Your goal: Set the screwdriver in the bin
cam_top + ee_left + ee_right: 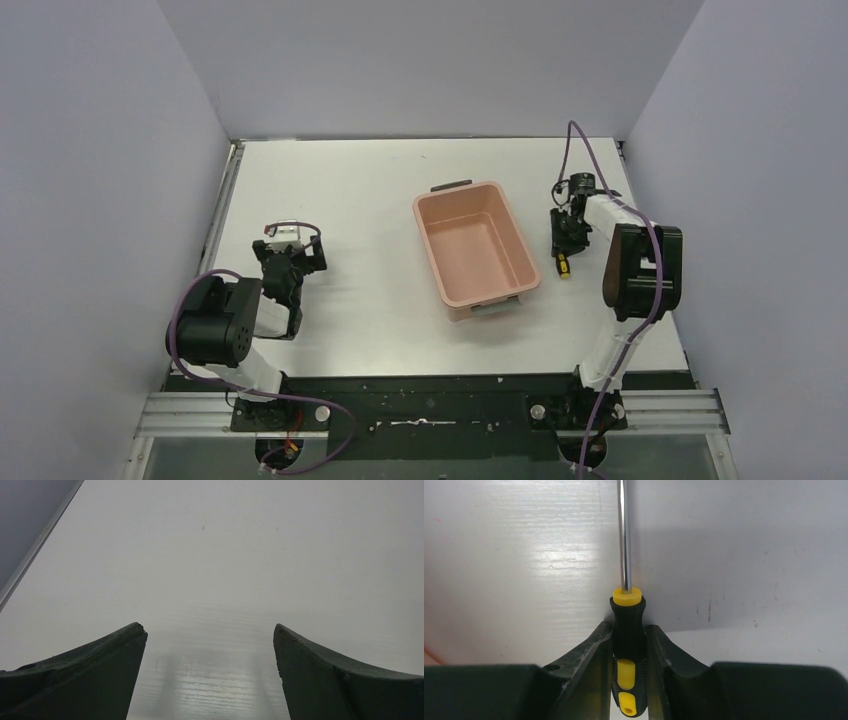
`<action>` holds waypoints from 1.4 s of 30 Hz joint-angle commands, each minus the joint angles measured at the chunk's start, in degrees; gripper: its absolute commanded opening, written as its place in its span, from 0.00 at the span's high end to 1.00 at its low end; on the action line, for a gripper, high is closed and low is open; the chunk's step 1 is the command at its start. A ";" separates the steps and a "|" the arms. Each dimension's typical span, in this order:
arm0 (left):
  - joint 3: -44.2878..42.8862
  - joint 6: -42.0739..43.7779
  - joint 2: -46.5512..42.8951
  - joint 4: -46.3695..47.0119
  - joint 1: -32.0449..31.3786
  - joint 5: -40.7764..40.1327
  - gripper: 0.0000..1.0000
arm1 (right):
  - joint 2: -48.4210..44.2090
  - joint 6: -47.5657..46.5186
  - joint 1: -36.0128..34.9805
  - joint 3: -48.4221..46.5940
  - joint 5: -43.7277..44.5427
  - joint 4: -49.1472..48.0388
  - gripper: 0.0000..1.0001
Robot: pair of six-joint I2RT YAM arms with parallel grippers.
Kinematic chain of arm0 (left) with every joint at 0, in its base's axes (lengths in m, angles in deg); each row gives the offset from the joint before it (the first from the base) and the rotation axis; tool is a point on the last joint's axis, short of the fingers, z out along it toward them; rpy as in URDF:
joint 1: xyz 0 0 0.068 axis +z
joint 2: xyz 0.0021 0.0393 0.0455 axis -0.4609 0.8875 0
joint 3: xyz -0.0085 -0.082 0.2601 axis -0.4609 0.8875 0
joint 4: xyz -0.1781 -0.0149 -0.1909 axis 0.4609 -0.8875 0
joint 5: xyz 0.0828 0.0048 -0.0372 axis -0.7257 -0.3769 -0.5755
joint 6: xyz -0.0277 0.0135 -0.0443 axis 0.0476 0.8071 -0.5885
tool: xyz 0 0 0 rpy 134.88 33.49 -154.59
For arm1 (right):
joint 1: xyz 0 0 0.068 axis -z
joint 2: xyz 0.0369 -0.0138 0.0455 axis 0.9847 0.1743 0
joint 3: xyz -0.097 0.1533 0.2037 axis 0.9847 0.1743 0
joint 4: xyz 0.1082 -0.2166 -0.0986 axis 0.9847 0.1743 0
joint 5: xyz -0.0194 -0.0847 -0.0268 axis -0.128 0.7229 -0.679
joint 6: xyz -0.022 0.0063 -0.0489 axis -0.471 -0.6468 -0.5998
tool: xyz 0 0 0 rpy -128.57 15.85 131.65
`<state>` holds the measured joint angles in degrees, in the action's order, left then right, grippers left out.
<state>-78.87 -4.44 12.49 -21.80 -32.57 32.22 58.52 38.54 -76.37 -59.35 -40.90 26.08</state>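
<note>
The screwdriver (627,611) has a black-and-yellow handle and a thin shiny shaft that points away from the wrist over the white table. My right gripper (629,626) is shut on the handle, one finger on each side. In the top view the right gripper (567,238) is just right of the bin, and the yellow handle end (563,266) sticks out toward the near side. I cannot tell whether the screwdriver touches the table. The bin (432,262) is salmon-pink and empty, in the middle of the table. My left gripper (291,262) (209,627) is open and empty over bare table at the left.
Grey walls close in the table on the left, back and right. A metal rail (222,215) runs along the table's left edge. The bin has a grey handle (450,186) at its far end and another (493,307) at its near end.
</note>
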 commanded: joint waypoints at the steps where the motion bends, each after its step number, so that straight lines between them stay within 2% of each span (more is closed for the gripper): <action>1: -0.11 0.56 -0.37 1.49 0.29 0.59 0.03 | -1.23 -1.47 -0.17 -4.51 3.59 4.26 1.00; 5: -0.11 0.53 -0.40 1.43 0.29 0.59 0.03 | -4.77 -0.43 -0.17 -13.45 3.74 11.27 1.00; 9: -0.11 0.55 -0.39 1.45 0.29 0.58 0.03 | -6.97 4.44 -1.04 -23.56 4.04 19.95 1.00; 12: -0.11 0.54 -0.40 1.43 0.29 0.61 0.03 | -8.68 8.10 -3.95 -29.74 4.51 24.20 1.00; 17: -0.11 0.55 -0.37 1.42 0.31 0.53 0.03 | -12.67 14.03 -16.25 -36.01 4.76 22.24 1.00; 21: -0.11 0.56 -0.39 1.43 0.29 0.59 0.03 | -13.49 17.47 -28.62 -38.20 9.92 19.48 1.00; 24: -0.11 0.55 -0.35 1.45 0.33 0.59 0.03 | -13.32 19.75 -35.26 -35.57 12.99 18.80 1.00; 28: -0.11 0.55 -0.39 1.43 0.31 0.58 0.03 | -14.15 22.00 -39.26 -25.65 14.33 16.17 1.00; 34: -0.11 0.53 -0.35 1.43 0.29 0.59 0.03 | -13.81 24.94 -40.93 -9.61 11.98 8.04 1.00; 40: -0.15 0.58 -0.40 1.46 0.30 0.59 0.03 | -10.17 26.89 -40.99 1.12 12.86 -0.48 1.00; 42: -0.11 0.59 -0.33 1.43 0.31 0.59 0.03 | -8.51 27.21 -41.04 2.53 13.68 -1.78 0.91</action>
<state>-78.87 -4.44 12.49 -21.82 -32.57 32.22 48.47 63.52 -116.87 -58.74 -29.99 32.53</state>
